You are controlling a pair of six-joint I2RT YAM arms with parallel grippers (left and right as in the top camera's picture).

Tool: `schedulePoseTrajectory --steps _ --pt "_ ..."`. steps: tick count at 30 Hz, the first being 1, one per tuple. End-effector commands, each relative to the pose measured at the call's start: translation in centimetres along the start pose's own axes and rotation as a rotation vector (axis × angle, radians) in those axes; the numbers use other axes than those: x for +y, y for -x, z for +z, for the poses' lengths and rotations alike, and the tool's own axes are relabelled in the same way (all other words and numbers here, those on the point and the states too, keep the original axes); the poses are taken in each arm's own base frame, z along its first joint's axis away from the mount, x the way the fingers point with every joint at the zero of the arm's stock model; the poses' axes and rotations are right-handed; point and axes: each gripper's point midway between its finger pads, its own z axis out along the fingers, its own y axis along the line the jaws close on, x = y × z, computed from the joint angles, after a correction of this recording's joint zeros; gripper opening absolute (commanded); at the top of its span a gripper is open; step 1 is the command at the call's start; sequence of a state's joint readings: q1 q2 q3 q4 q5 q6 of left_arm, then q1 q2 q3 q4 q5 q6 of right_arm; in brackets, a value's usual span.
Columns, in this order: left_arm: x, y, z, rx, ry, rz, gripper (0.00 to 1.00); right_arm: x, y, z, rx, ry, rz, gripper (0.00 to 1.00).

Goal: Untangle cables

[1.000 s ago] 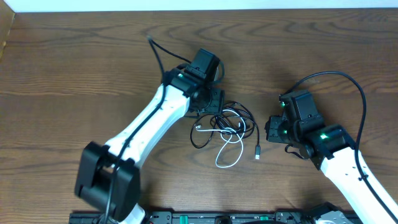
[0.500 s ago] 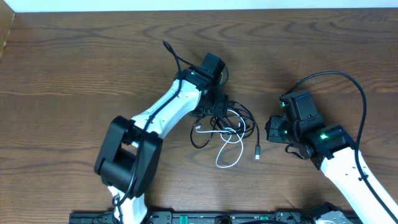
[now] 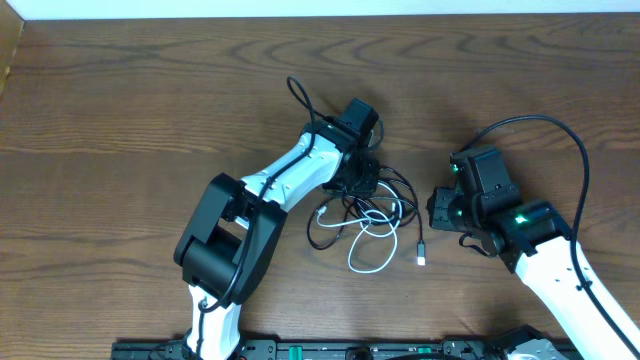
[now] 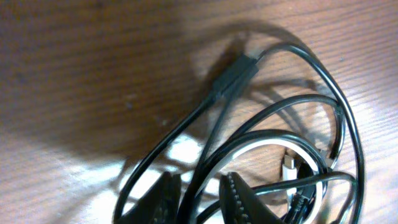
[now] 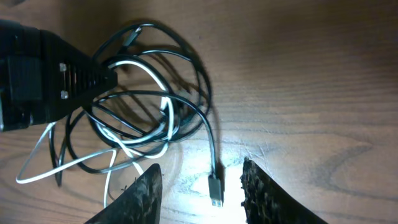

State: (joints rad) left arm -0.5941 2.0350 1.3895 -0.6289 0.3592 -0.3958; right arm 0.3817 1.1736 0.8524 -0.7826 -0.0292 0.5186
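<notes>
Cables (image 3: 365,215) lie tangled on the bench (image 3: 120,120). Left jaws are closing on a black one at the pile's far side. Right jaws are released, just right of the pile, near a plug (image 5: 215,186).

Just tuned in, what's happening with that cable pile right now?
The left gripper sits in the tangle of cables with a black strand between its jaws; whether it is clamped is unclear. The right gripper hangs open over a loose black plug end. Nothing is pulled apart yet.
</notes>
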Motion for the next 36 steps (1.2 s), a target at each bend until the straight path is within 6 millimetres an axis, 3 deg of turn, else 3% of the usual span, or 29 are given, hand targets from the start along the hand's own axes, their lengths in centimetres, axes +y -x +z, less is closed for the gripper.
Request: schedulePoseTrajectory --steps 1,5,8,11,13,16,21,25,32,36 --pt "-0.6 -0.4 0.0 0.020 -0.030 -0.002 0.08 -0.2 0.3 -0.2 -0.007 -0.011 0.007 0.39" --pt "-1.7 -0.6 -0.5 0.034 -0.090 0.002 0.07 -0.2 0.3 -0.2 -0.008 -0.010 0.007 0.40" --pt "-2.4 0.6 -2.4 -0.017 -0.118 0.016 0.07 -0.2 0.3 -0.2 -0.008 -0.011 0.007 0.42" --pt "-3.1 2.0 -5.4 -0.105 -0.150 0.072 0.07 0.1 0.8 -0.2 -0.028 0.001 0.007 0.49" --pt "-3.7 3.0 -7.7 -0.177 -0.175 0.102 0.07 0.9 2.1 -0.3 -0.082 0.036 0.004 0.59" --pt "-4.7 3.7 -11.0 -0.261 -0.208 0.125 0.07 2.4 4.2 -0.6 -0.168 0.099 -0.007 0.62" --pt "-6.4 2.4 -15.0 -0.316 -0.243 0.167 0.07 3.7 6.2 -0.9 -0.247 0.148 -0.012 0.62" --pt "-7.9 0.9 -17.3 -0.332 -0.284 0.204 0.07 4.0 6.7 -0.6 -0.259 0.154 -0.012 0.62" --pt "-10.1 -1.0 -19.3 -0.309 -0.398 0.249 0.07 4.4 7.5 0.4 -0.270 0.164 -0.001 0.62" --pt "-10.9 -1.7 -19.7 -0.283 -0.450 0.265 0.07 4.1 7.5 1.3 -0.258 0.141 0.005 0.56"
